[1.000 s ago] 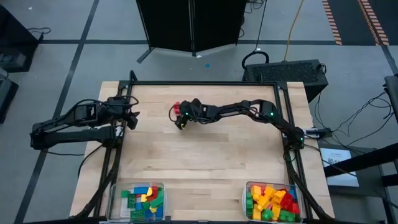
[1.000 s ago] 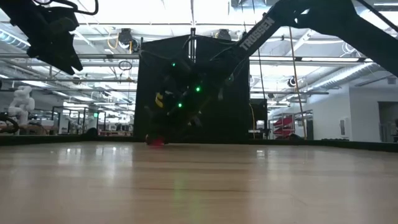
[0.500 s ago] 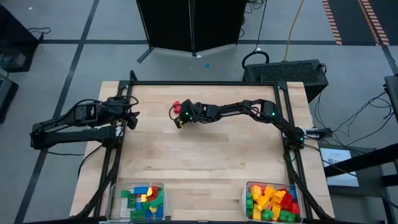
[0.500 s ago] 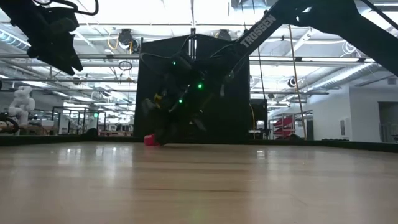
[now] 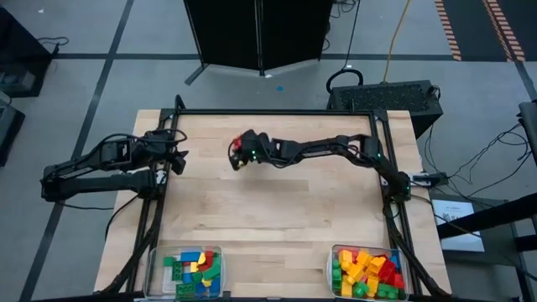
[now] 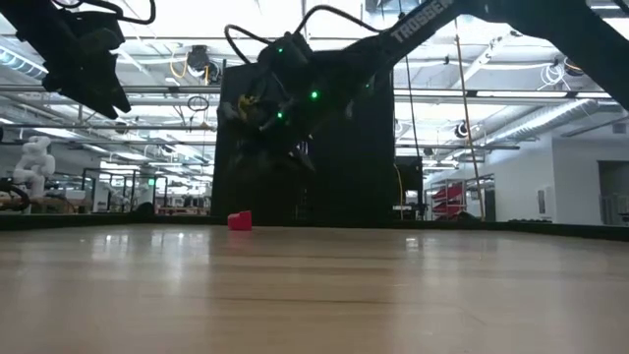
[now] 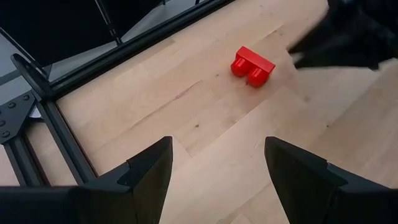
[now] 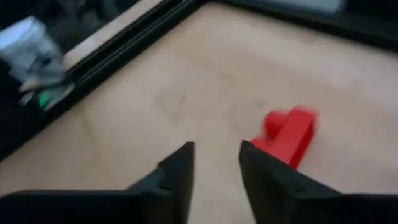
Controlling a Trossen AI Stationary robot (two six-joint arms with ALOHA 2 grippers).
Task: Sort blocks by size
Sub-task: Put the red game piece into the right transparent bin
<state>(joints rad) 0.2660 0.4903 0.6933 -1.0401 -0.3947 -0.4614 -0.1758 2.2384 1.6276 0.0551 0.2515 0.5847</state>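
One red block (image 5: 238, 143) with two studs lies on the table near its far edge, studs pointing sideways (image 7: 252, 65). My right gripper (image 5: 237, 160) hangs above the table just near of the block. In the right wrist view its fingers (image 8: 214, 155) stand a little apart with nothing between them, and the block (image 8: 289, 137) lies beyond and to one side. The low view shows it well above the block (image 6: 239, 220). My left gripper (image 7: 217, 155) waits open and high at the table's left edge (image 5: 178, 159), touching nothing.
Two clear bins stand at the near edge: one at the left (image 5: 191, 270) and one at the right (image 5: 367, 273), both filled with several red, yellow, green and blue blocks. A black frame rail (image 5: 277, 111) runs along the far edge. Bare wood lies between.
My right gripper has risen from the table beside the red block and now hangs well above it. The block has stayed on the table.
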